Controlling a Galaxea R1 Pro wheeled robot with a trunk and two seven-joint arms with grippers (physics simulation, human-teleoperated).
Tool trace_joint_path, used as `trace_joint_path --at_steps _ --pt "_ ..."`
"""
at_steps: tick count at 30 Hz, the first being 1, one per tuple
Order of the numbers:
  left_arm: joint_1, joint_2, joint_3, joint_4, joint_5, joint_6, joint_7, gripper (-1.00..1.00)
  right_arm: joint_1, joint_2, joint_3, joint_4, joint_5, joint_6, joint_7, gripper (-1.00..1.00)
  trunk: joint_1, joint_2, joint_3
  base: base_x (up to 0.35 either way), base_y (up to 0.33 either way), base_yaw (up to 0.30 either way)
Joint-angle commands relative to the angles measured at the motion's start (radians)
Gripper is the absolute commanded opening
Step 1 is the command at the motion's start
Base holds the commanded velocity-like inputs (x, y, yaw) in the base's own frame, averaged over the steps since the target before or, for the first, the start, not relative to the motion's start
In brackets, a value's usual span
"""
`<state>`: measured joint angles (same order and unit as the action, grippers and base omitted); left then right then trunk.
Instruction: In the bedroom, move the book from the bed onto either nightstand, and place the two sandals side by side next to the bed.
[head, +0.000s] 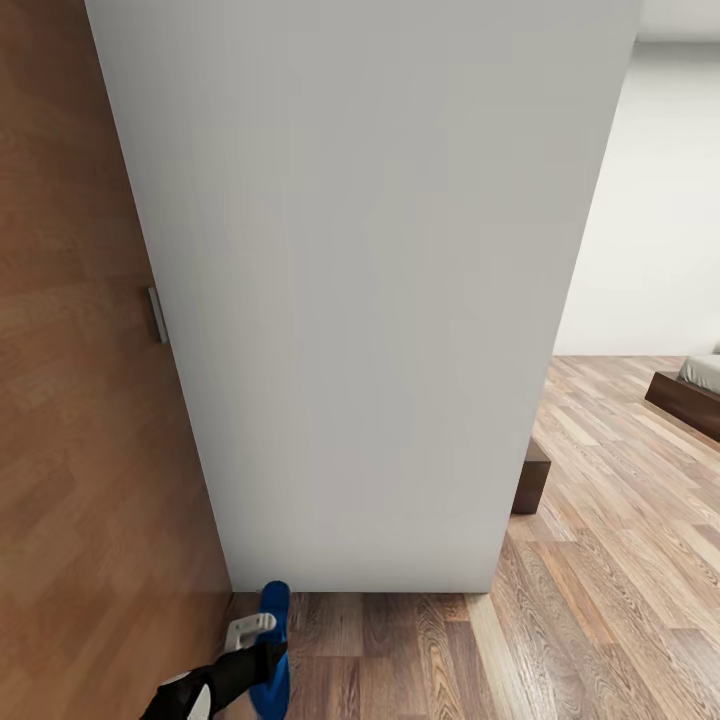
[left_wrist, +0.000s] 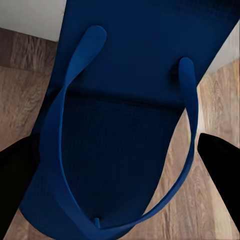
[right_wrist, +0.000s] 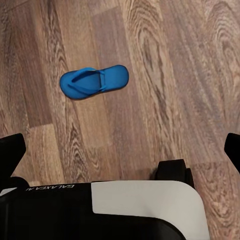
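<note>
While your head camera faces a broad white wall (head: 370, 290) with a brown wooden door (head: 80, 400) at its left, the left end effector (head: 258, 655) sits low in that view, closed on a blue sandal (head: 274, 640) that stands on edge between its fingers. In the left wrist view that same sandal (left_wrist: 130, 115) lies right in front of the lens, its straps arching over the sole, with a dark fingertip (left_wrist: 220, 160) at each side of it, and the plank floor (left_wrist: 215, 125) showing past its edge.

Your right wrist camera looks down on the floor (right_wrist: 175, 75), where the second sandal (right_wrist: 94, 81) lies flat, strap side up, alone on the planks and well apart from the robot's base (right_wrist: 145, 207). The right end effector (right_wrist: 120, 145) holds nothing; its two fingertips (right_wrist: 11, 150) show at opposite edges of that view, spread wide.

Past the wall's right edge in the head view, a corner of the bed (head: 695, 390) shows, with its dark wood base and pale mattress, and a low dark brown block (head: 530, 478) sits on the floor beside the wall.
</note>
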<state>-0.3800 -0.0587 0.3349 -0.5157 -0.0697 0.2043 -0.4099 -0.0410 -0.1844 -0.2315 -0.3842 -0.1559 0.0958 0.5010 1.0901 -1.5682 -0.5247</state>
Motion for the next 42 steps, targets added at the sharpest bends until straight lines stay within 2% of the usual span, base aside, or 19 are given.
trace_joint_path --at_steps 1,19,24,28,35,36,38,41,42 --pt "0.000 -0.001 0.008 -0.004 -0.008 0.008 -0.009 -1.00 0.000 0.000 -0.005 -0.001 -0.010 0.010 0.006 1.00 0.000 -0.001 -0.001 0.000 0.000 0.000" --pt "0.022 -0.004 0.003 -0.025 -0.008 0.013 -0.013 -1.00 0.007 -0.004 0.006 -0.017 -0.013 -0.085 -0.090 1.00 0.000 -0.001 -0.001 0.000 0.000 0.000" --pt "0.021 -0.028 0.002 -0.053 -0.005 0.024 -0.013 -1.00 0.007 -0.004 0.005 -0.016 -0.013 -0.113 -0.118 1.00 0.000 -0.001 -0.001 0.000 0.000 0.000" --pt "0.021 -0.037 -0.001 -0.076 0.016 0.047 -0.013 -1.00 0.007 -0.003 0.004 -0.016 -0.014 -0.136 -0.140 1.00 0.000 -0.001 -0.001 0.000 0.000 0.000" --pt "0.021 -0.037 -0.003 -0.116 0.060 0.087 -0.014 -1.00 0.007 -0.002 0.004 -0.017 -0.015 -0.175 -0.179 1.00 0.000 -0.001 -0.001 0.000 0.000 0.000" --pt "0.021 -0.037 -0.003 -0.452 0.065 0.200 -0.014 -1.00 0.007 -0.002 0.005 -0.020 -0.016 -0.331 -0.421 1.00 0.000 -0.001 -0.001 0.000 0.000 0.000" --pt "0.021 -0.036 -0.002 -0.453 0.066 0.200 -0.014 -1.00 0.007 -0.001 0.006 -0.050 -0.016 -0.324 -0.423 1.00 0.000 -0.001 -0.001 0.000 0.000 0.000" --pt "0.021 -0.034 -0.001 -0.456 0.067 0.202 -0.029 -1.00 0.006 0.009 0.006 -0.186 -0.020 -0.277 -0.426 1.00 0.000 -0.001 -0.001 0.000 0.000 0.000" --pt "0.021 -0.034 0.000 -0.456 0.068 0.202 -0.049 -1.00 0.005 0.056 0.006 -0.275 -0.020 -0.190 -0.427 1.00 0.000 -0.001 -0.001 0.000 0.000 0.000"
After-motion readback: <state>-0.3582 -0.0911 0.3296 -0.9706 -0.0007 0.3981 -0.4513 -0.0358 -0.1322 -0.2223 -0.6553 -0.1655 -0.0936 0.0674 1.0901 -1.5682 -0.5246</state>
